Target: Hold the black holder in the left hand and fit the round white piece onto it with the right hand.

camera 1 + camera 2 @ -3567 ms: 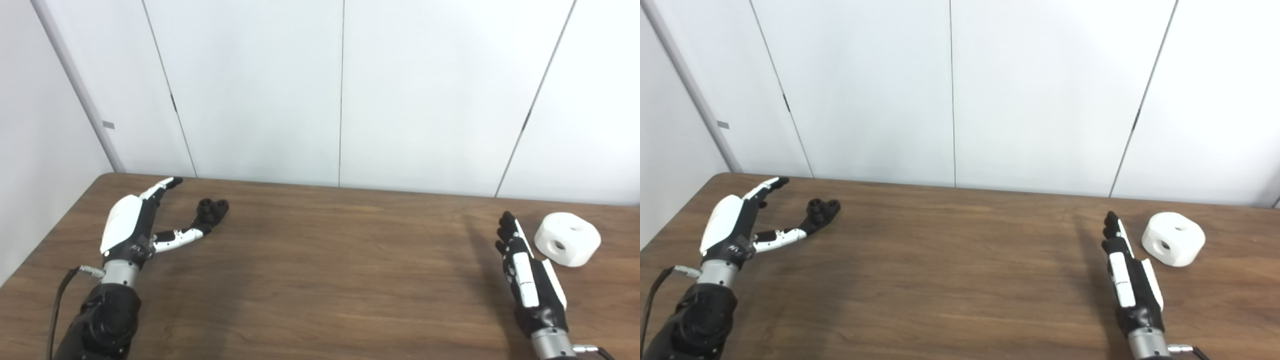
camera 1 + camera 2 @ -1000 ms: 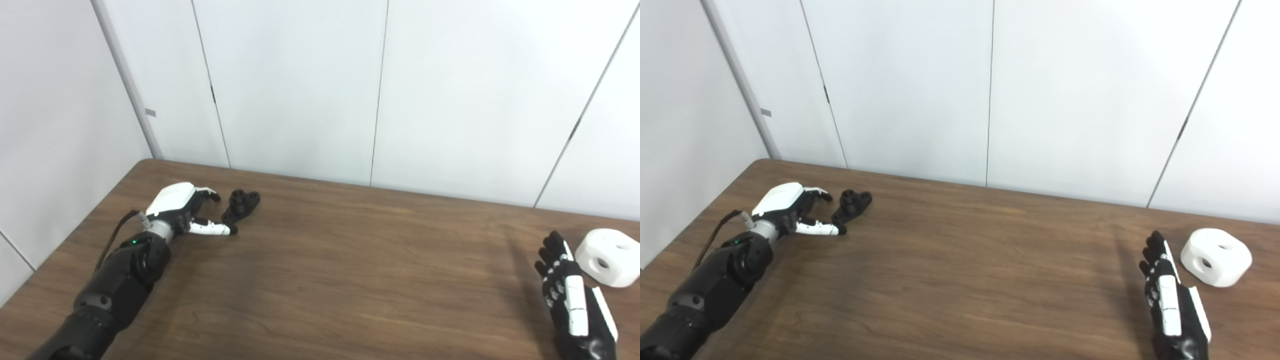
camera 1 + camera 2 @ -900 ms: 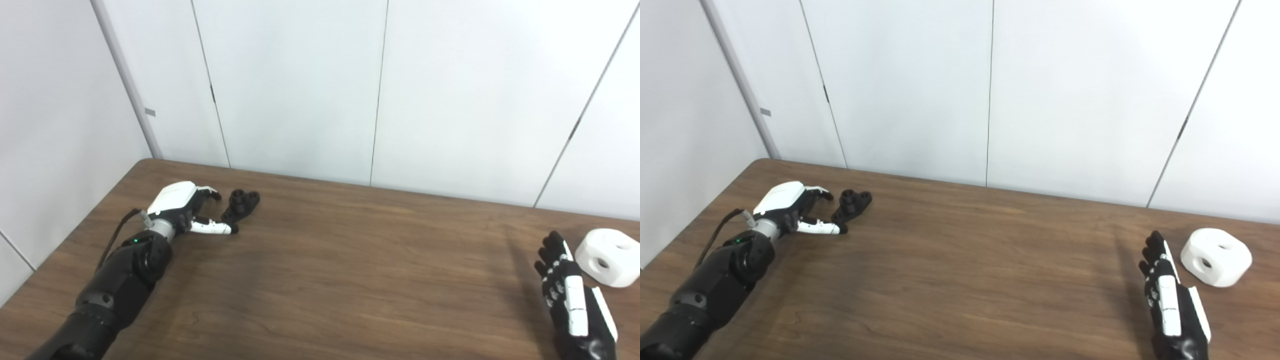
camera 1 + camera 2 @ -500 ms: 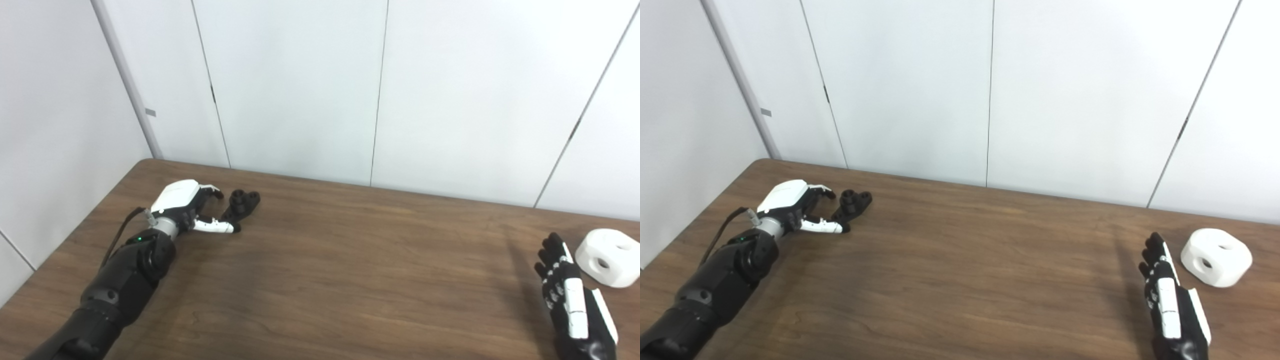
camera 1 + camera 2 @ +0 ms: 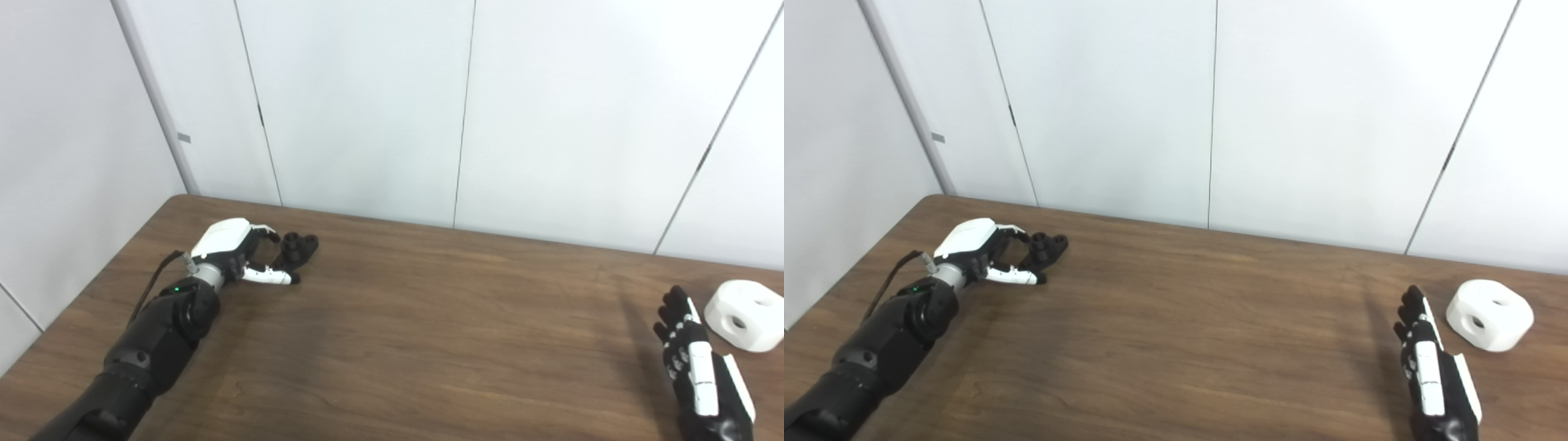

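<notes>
So far the black holder (image 5: 296, 249) lies flat on the counter (image 5: 404, 318) at the left of the frame, near the far edge, not yet lifted. The left robot hand (image 5: 240, 255) sits just beside it on its left: the curled fingers arch over toward the holder's near end while the thumb (image 5: 269, 277) stretches along the counter below it, so the hand is part open and cupping the piece, not clamped on it. Whether a fingertip already touches the holder I cannot tell.

The round white piece (image 5: 1489, 315) rests at the far right of the frame, holes showing on its top and side. The right robot hand (image 5: 1434, 370) lies just to its left at the lower right, fingers straight and together, holding nothing, apart from the piece.

The risk, as I judge it, is in the close: the holder is small and lies low, so fingers coming in from one side could push it away across the smooth counter or pinch only its end, leaving it tilted and hard to mate with the white piece.
</notes>
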You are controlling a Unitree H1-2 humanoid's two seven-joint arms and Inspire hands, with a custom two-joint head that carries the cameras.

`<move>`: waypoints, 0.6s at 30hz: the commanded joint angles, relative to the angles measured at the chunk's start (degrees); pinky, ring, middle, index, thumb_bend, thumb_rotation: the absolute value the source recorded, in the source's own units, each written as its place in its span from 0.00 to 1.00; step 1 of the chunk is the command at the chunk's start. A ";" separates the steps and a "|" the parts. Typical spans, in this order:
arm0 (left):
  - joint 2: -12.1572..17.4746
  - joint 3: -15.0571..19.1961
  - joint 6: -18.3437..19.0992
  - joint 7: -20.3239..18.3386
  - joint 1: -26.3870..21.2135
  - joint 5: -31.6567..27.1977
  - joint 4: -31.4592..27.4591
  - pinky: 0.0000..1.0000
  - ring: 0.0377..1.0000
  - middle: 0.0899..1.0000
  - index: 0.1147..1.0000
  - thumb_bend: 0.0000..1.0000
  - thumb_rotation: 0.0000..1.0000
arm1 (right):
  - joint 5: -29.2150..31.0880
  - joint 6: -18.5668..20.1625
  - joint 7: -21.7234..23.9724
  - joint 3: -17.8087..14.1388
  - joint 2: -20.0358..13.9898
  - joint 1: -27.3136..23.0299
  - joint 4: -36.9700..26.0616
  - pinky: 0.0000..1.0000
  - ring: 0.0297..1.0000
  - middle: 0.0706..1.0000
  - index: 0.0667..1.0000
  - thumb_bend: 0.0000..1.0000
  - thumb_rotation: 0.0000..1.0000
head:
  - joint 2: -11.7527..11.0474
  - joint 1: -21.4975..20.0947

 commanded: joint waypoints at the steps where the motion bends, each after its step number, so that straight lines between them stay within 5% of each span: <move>1: -0.26 -0.16 -2.99 0.96 -2.11 -0.70 0.55 0.79 0.85 0.77 0.56 0.89 0.27 | 0.44 -1.56 -0.37 0.27 1.29 1.34 2.06 1.00 1.00 1.00 1.00 0.41 1.00 | -0.02 0.12; 2: -0.20 -0.41 -3.43 1.13 -2.23 -0.45 0.75 0.74 0.79 0.70 0.47 0.68 0.14 | 0.53 -1.95 -0.27 0.27 1.32 1.28 2.31 0.99 1.00 1.00 1.00 0.41 1.00 | -0.06 0.08; 5: 0.26 -1.12 -4.61 0.88 -2.54 -0.13 1.84 0.69 0.71 0.60 0.42 0.54 0.06 | 0.47 -1.95 -0.29 0.38 1.52 1.28 2.31 1.00 1.00 1.00 1.00 0.40 1.00 | -0.15 -0.20; 18: 0.84 -1.69 -7.58 2.13 -2.06 0.12 2.09 0.80 0.76 0.62 0.42 0.52 0.05 | -0.16 -1.20 -0.38 0.47 1.99 1.40 1.50 1.00 1.00 1.00 1.00 0.40 1.00 | 0.04 -0.51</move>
